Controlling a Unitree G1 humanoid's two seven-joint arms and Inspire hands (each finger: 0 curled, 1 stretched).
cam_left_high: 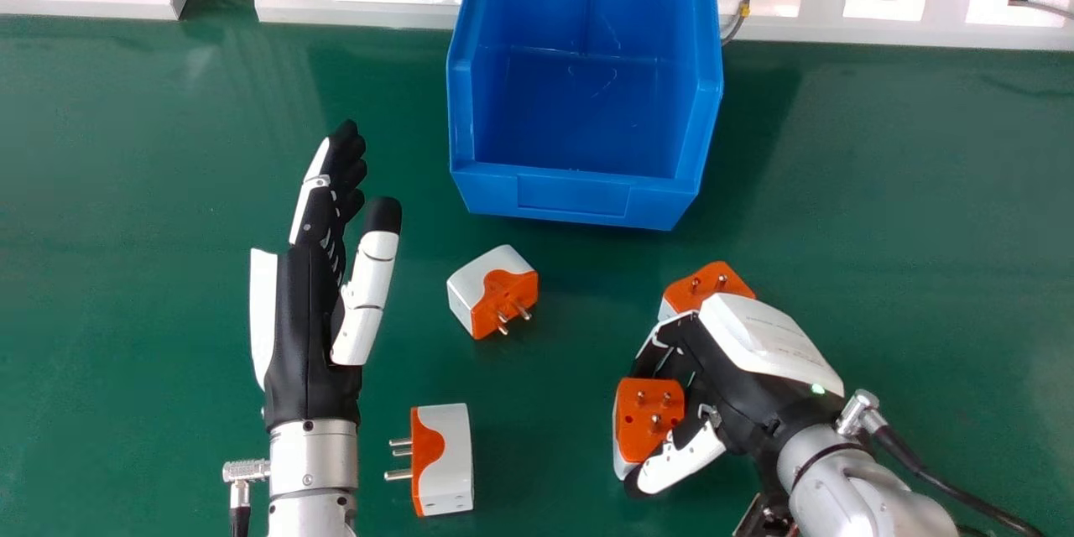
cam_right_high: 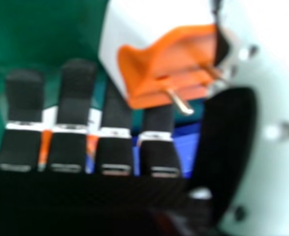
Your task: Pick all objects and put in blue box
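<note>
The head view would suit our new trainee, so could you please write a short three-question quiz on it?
1. True or false: the left robot hand holds nothing.
2. What does the right robot hand hold: (a) a cable, (b) an adapter, (c) a box?
3. Fill in: the pins of the lowest adapter point to the view's ____ side.
Key: 1 true; 2 b; 3 left.
</note>
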